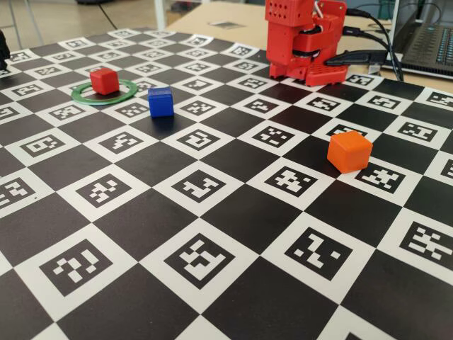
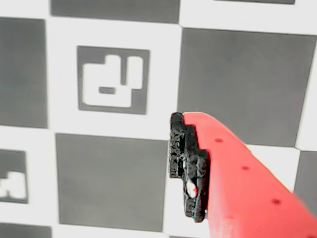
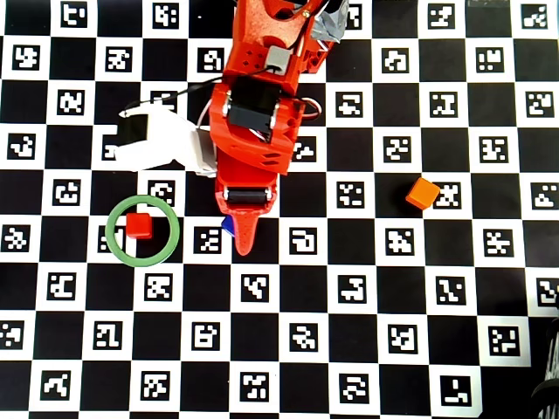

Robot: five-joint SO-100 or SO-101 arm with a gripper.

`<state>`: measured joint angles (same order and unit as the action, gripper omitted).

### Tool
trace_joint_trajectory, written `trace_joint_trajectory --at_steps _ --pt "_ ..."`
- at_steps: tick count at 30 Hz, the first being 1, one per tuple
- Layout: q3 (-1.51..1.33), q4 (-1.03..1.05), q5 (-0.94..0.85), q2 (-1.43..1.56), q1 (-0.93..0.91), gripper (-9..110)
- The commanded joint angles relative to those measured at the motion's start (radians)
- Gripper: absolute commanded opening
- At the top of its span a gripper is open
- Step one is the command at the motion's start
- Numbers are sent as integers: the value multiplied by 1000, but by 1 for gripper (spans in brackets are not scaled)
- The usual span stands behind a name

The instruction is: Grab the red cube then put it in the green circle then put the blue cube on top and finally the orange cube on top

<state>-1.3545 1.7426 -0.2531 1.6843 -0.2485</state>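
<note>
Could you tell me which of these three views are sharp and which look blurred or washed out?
Fixed view: sharp, with the small orange plastic cube casting a soft shadow. Wrist view: pale, hazy, the red-and-black gripper finger soft-edged. Overhead view: crisp and evenly lit, the thin green ring clear.

no words, brand names or numbers can be read anywhere. the only signs are the square black-and-white coded markers [image 3: 304, 239] printed in the white squares of the checkered surface [image 1: 233, 212], a different blocky pattern in each. the cubes and the red arm [image 3: 258, 113] carry no lettering that shows.
</note>
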Motion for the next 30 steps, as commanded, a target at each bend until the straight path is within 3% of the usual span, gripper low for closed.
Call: trace_joint_trajectory --at_steps 1,13,30 --pt "-26 32 11 3 5 42" --pt "-311 -261 8 -32 -46 42" --pt "-465 -535 20 -178 -98 43"
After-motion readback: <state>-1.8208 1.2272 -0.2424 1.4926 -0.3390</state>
